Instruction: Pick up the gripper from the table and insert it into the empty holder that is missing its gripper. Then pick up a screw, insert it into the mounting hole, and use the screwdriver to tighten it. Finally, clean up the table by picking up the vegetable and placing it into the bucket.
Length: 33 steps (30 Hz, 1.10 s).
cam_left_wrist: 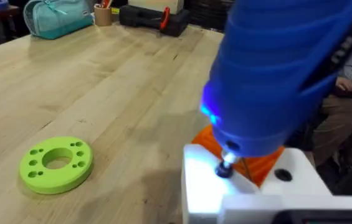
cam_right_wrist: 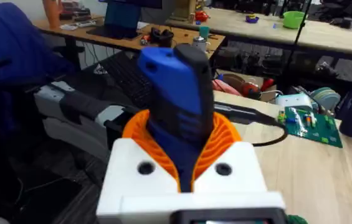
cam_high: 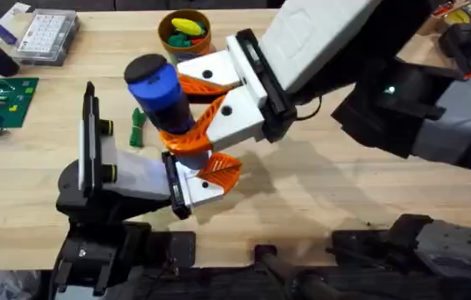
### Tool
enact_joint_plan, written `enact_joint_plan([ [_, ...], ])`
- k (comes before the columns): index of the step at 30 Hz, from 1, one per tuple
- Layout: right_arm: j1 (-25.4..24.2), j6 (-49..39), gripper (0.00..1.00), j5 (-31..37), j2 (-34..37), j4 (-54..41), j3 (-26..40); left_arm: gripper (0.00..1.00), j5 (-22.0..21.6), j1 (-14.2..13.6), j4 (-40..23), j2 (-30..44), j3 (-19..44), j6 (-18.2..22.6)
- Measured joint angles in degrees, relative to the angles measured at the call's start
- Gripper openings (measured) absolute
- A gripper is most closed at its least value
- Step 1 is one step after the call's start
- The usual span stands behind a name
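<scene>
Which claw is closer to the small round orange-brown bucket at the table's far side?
Right. The right gripper, clamping the thick blue screwdriver, sits just before the round orange-brown bucket; the left gripper lies farther back, nearer the bases.

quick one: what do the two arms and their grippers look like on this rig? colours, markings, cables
Both arms are black with grey-white link sections. The right gripper has a white blocky body, orange ribbed finger pads and black round dots on the white fingers; a black band sits behind the block, and a green LED glows on the dark arm behind it. The same white fingers with dots show in the right wrist view. A thin black cable trails beside it.
</scene>
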Motion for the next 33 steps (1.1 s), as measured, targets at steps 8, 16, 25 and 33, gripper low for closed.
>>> enact_joint_plan([
  [8, 0.0, -0.1, 0.061, 0.0, -0.7, 0.1, 0.0, 0.010, 0.0, 0.0, 2.5, 0.0, 0.0, -0.1],
  [16, 0.3, -0.3, 0.061, 0.0, -0.7, 0.1, 0.0, 0.010, 0.2, 0.0, 2.5, 0.0, 0.0, -0.1],
  [25, 0.5, -0.6, 0.061, 0.0, -0.7, 0.4, -0.3, 0.010, 0.2, 0.0, 2.5, 0.0, 0.0, 0.0],
  [33, 0.5, -0.6, 0.061, 0.1, -0.7, 0.4, -0.4, 0.010, 0.2, 0.0, 2.4, 0.0, 0.0, 0.0],
])
